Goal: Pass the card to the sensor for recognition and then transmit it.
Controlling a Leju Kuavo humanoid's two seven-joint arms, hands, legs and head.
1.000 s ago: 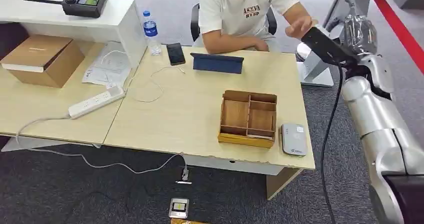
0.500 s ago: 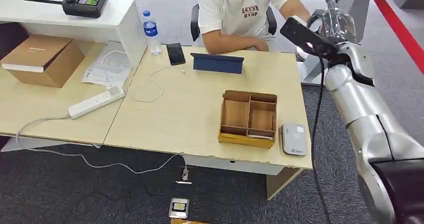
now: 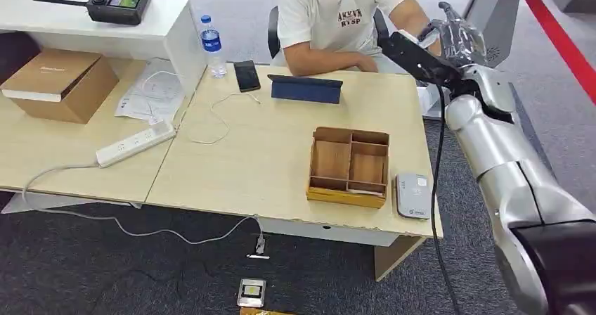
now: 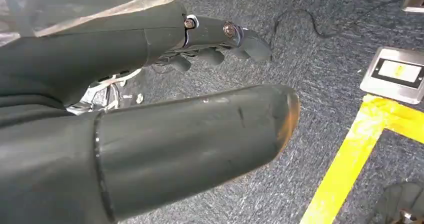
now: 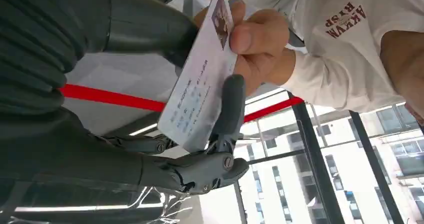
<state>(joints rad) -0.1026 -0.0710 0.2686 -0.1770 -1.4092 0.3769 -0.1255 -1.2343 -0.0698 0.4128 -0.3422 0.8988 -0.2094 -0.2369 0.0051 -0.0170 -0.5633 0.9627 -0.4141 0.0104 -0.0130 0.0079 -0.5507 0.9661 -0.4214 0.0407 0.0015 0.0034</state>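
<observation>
robot's right hand (image 5: 150, 109) pinches the card (image 5: 200, 79) as a person's hand (image 5: 255, 44) grips its far end; left hand (image 4: 200, 84) hangs holding nothing.

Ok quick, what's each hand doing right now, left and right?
Left hand: holds nothing, fingers apart, hanging over the floor.
Right hand: pinches the card, which a person's hand also grips.
</observation>
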